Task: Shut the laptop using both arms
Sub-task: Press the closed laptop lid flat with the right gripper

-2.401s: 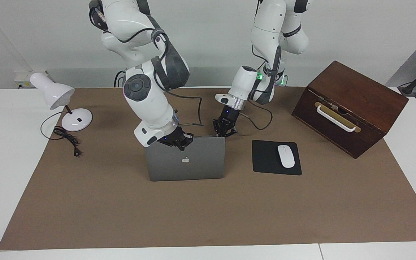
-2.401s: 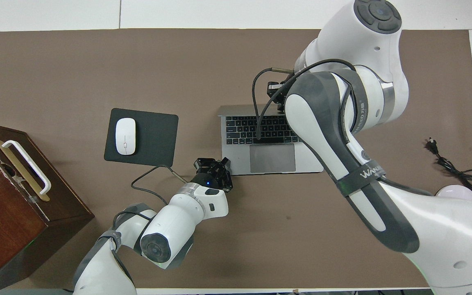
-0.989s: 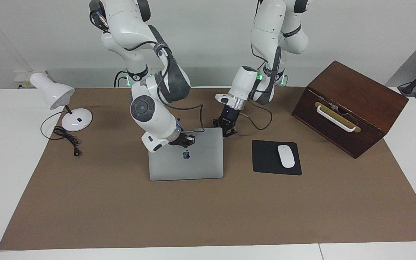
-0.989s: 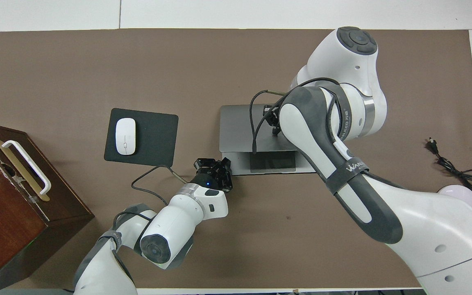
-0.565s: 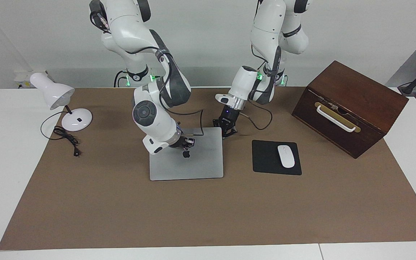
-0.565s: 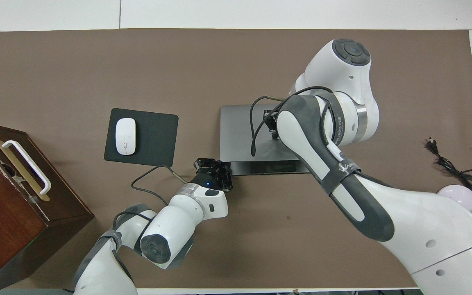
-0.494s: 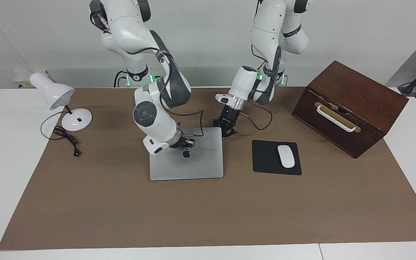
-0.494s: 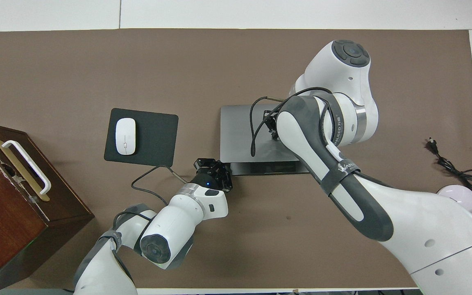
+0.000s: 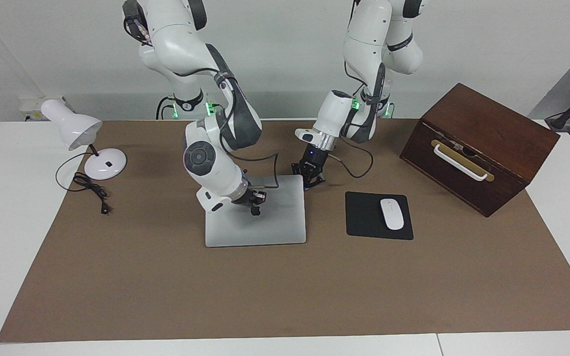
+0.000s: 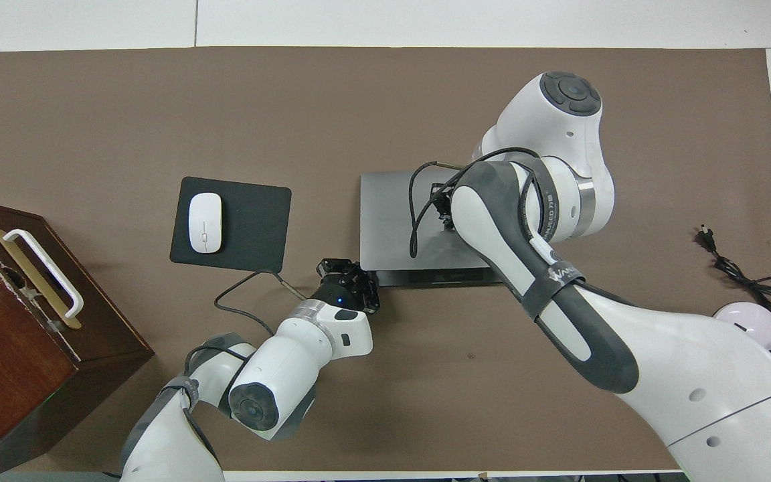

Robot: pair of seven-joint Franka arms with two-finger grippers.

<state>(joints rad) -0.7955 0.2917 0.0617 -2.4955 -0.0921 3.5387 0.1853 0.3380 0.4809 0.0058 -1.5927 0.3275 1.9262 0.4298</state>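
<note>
The right gripper (image 9: 254, 199) is pressing down on the lid of the laptop (image 9: 275, 225), right by the dark logo, and from where I stand I cannot tell whether its fingers are spread or pinched. Under it the lid is still tilted up, partly open. In the overhead view a thin dark strip of the base shows along the laptop's edge nearest the robots, so I'd say the lid is not down yet; the exact angle is hard to read.

The left gripper (image 9: 309, 177) sits low at the laptop's corner nearest the robots, toward the left arm's end of the table, just beside or touching the edge. Its fingers look drawn together around nothing, though I wouldn't swear to it.

Past that corner lies the mouse pad (image 9: 364, 217) with the mouse (image 9: 392, 213) on it, untouched.

So the closing is still under way. What's left, as I judge it, is pressing the lid the rest of the way down and lifting both arms clear.
</note>
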